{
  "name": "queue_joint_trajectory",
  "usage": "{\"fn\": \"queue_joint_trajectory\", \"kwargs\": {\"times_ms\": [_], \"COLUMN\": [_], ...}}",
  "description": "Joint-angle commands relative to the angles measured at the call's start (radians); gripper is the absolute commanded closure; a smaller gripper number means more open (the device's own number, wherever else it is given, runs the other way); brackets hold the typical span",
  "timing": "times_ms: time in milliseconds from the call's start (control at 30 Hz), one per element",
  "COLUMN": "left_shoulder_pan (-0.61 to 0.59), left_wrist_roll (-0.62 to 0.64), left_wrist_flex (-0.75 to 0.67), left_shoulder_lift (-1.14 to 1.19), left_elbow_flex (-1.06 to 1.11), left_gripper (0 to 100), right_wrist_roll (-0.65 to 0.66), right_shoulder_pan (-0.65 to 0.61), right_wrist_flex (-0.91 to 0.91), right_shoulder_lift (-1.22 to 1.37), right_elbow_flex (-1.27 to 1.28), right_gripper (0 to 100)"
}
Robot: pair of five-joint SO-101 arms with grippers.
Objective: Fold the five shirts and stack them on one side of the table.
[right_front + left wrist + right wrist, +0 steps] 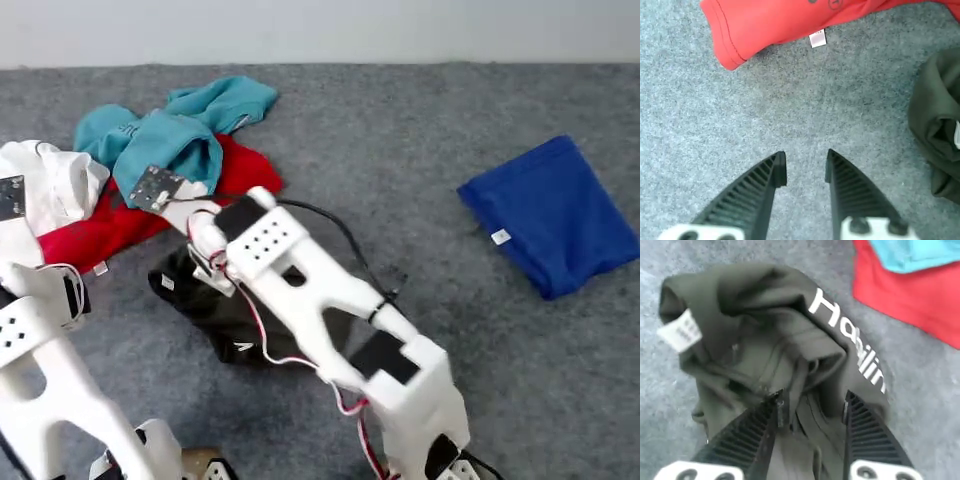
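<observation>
From above, five shirts are counted on the grey table [400, 130]. One blue shirt [550, 215] lies folded at three o'clock. One teal shirt [170, 135] at eleven o'clock partly covers one red shirt [120, 230]. One white shirt [50, 185] is at nine o'clock, and one black shirt [215, 315] lies crumpled near the middle.

Two arms are seen, the right arm [330, 310] over the black shirt.

In the left wrist view, the left gripper [805, 167] is held over bare table with its jaws apart and nothing between them.

In the right wrist view, the right gripper [813, 407] is held with its jaws apart against the black shirt's folds.
</observation>
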Motion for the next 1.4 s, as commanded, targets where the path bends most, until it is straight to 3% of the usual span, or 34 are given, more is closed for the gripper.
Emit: {"fn": "queue_joint_trajectory", "kwargs": {"times_ms": [0, 300, 667, 867, 1200, 1367], "left_shoulder_pan": [-0.003, -0.003, -0.003, -0.003, -0.003, -0.003], "left_wrist_roll": [0.005, 0.005, 0.005, 0.005, 0.005, 0.005], "left_wrist_flex": [-0.008, -0.008, -0.008, -0.008, -0.008, -0.008], "left_shoulder_lift": [-0.015, -0.015, -0.015, -0.015, -0.015, -0.015], "left_elbow_flex": [-0.03, -0.03, -0.03, -0.03, -0.03, -0.03], "left_gripper": [86, 86, 86, 86, 86, 86], "right_wrist_roll": [-0.008, -0.008, -0.006, -0.008, -0.006, 0.098], "right_shoulder_pan": [-0.025, -0.027, -0.07, -0.068, -0.064, -0.047], "right_wrist_flex": [0.044, 0.007, 0.042, 0.058, 0.047, 0.028], "right_shoulder_lift": [0.059, 0.185, 0.077, 0.145, 0.225, 0.255], "right_elbow_flex": [-0.13, -0.167, -0.163, -0.161, -0.166, -0.167], "right_gripper": [82.0, 82.0, 81.6, 81.5, 74.7, 85.6]}}
